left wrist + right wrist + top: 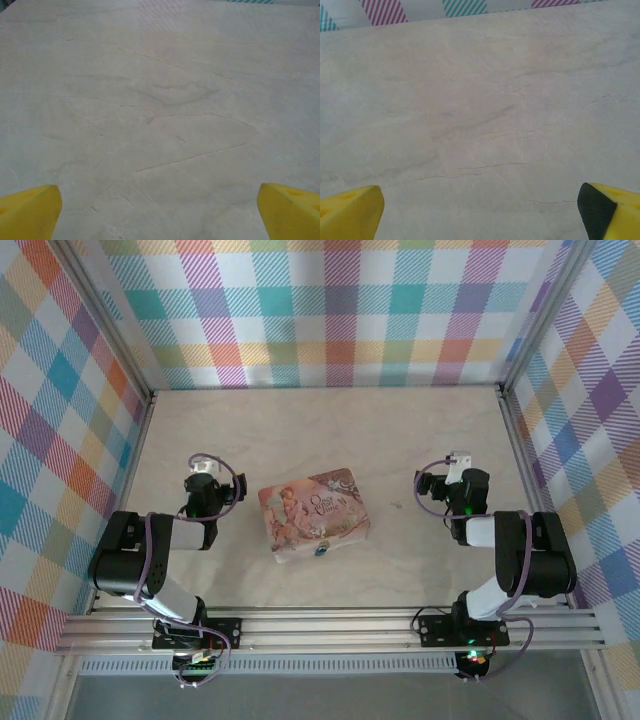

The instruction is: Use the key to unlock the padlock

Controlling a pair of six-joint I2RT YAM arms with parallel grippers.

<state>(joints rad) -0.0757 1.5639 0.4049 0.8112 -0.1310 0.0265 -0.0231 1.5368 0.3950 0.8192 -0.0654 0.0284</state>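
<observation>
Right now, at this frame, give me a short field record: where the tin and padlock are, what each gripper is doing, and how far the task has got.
tin: pink, lying flat mid-table between the two arms
padlock: small, blue, at the tin's near edge; too small to tell if locked
left gripper: open, empty, over bare table left of the tin
right gripper: open, empty, over bare table right of the tin
progress: padlock not yet touched
</observation>
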